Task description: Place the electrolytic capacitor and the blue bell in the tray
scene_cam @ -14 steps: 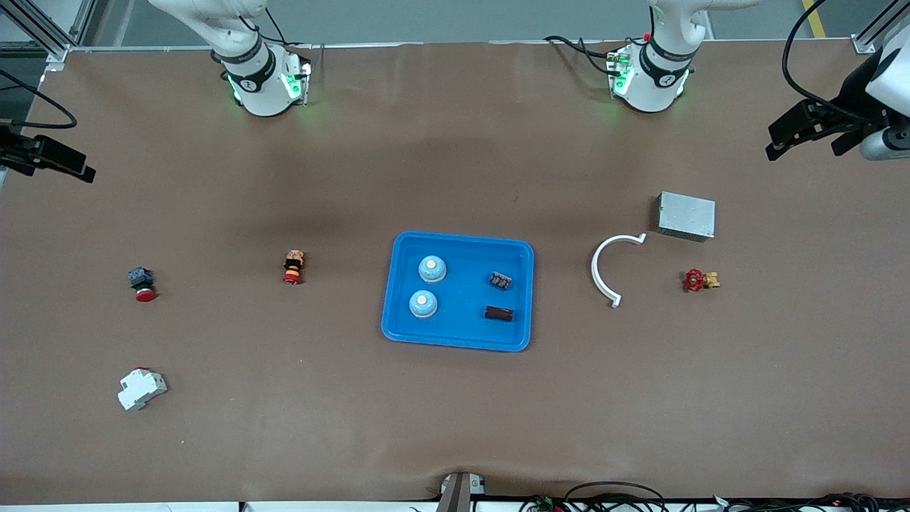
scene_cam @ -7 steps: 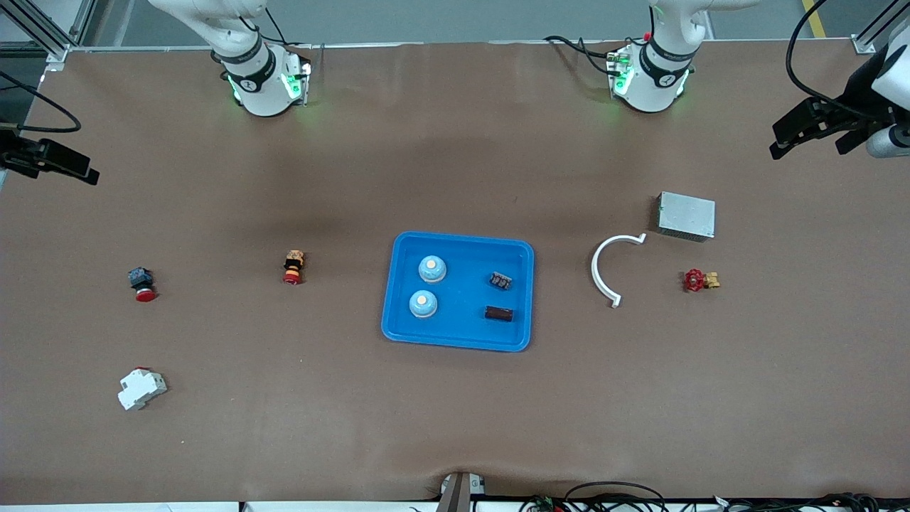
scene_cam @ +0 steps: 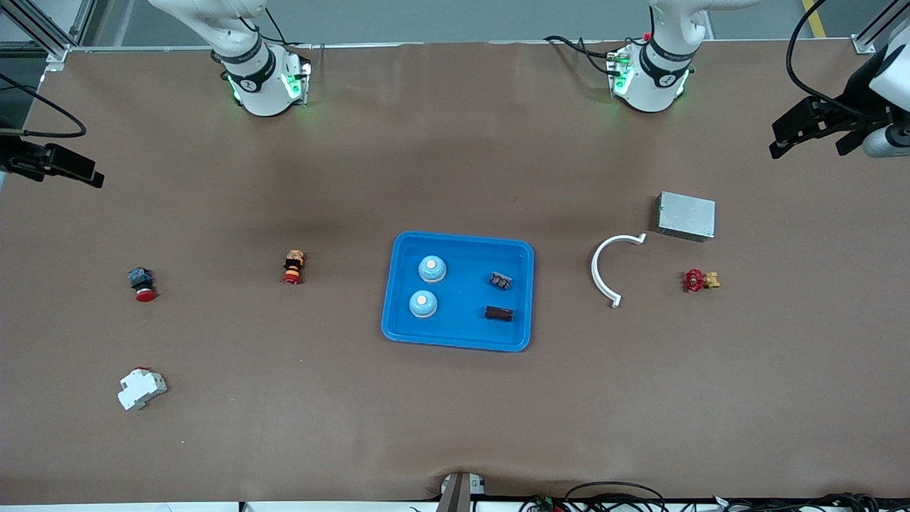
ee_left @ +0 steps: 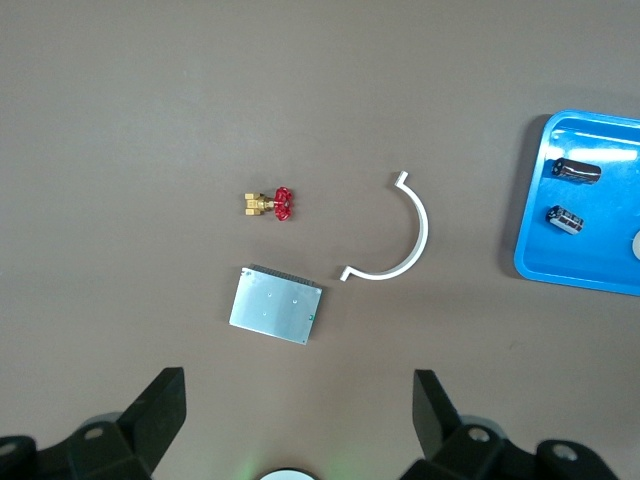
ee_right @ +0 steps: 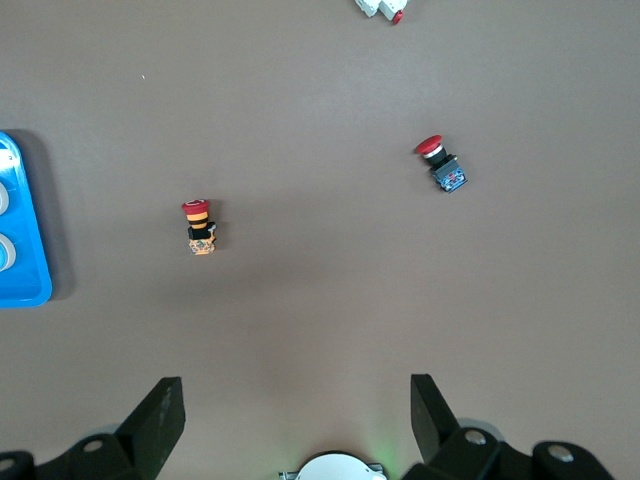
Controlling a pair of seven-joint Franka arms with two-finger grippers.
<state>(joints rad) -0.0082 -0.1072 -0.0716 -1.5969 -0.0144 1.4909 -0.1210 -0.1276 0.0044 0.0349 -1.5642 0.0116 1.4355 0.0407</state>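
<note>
The tray (scene_cam: pixel 525 299) is sitting mid-surface, holding two blue bells (scene_cam: pixel 431 269) at its 9 o'clock and two capacitors (scene_cam: pixel 499 313) at 3 o'clock. Left tool (scene_cam: pixel 807 129) and right tool (scene_cam: pixel 60 165) are hovering wide, empty, at opposite surface ends.

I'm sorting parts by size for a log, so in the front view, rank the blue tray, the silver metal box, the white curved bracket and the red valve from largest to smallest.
1. blue tray
2. white curved bracket, by span
3. silver metal box, close to the bracket, so their order is unsure
4. red valve
</note>
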